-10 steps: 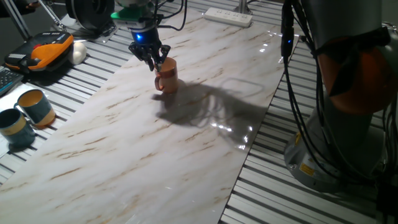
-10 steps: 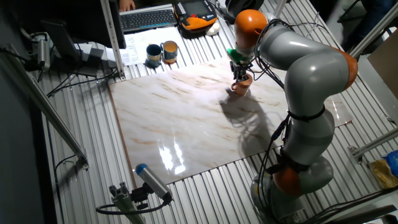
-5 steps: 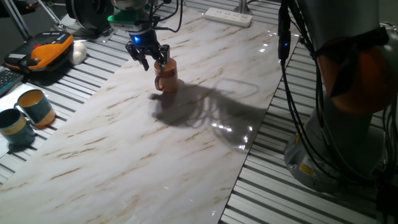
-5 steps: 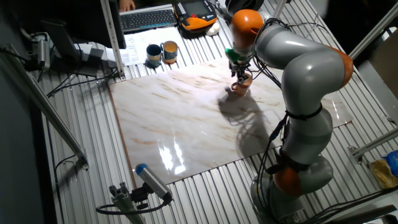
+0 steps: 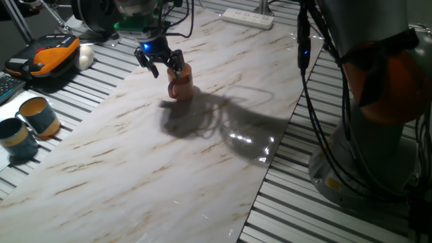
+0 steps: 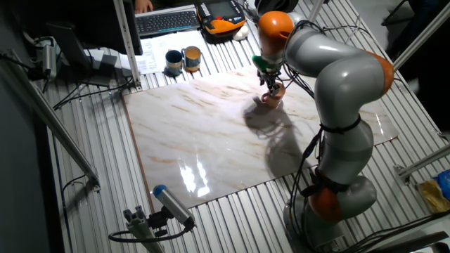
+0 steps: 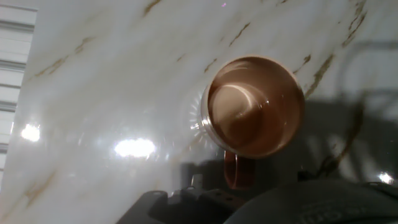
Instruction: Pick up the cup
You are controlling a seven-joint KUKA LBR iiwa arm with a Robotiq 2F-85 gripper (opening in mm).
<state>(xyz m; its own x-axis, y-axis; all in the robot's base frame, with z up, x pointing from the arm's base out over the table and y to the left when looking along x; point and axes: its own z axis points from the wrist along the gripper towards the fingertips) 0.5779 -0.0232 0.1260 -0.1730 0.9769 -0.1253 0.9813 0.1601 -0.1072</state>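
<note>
The salmon-orange cup [image 5: 180, 82] stands upright on the marble board [image 5: 135, 169], handle toward the front. It also shows in the other fixed view [image 6: 273, 95]. My gripper [image 5: 160, 62] hangs just above and left of the cup's rim with its fingers spread, open and empty. It shows at the cup in the other fixed view [image 6: 268, 79] too. The hand view looks down into the cup [image 7: 255, 106]. Its handle [image 7: 239, 171] points to the frame's lower edge. No fingertips show there.
Two teal mugs [image 5: 40, 116] [image 5: 13, 138] stand off the board at the left. An orange-black device [image 5: 47, 55] and a white power strip [image 5: 248, 17] lie at the far side. The arm's base and cables [image 5: 337, 155] stand at the right. A keyboard [image 6: 165, 21] lies behind.
My gripper has opened its fingers at the cup's rim. The cup has stayed in place on the board.
</note>
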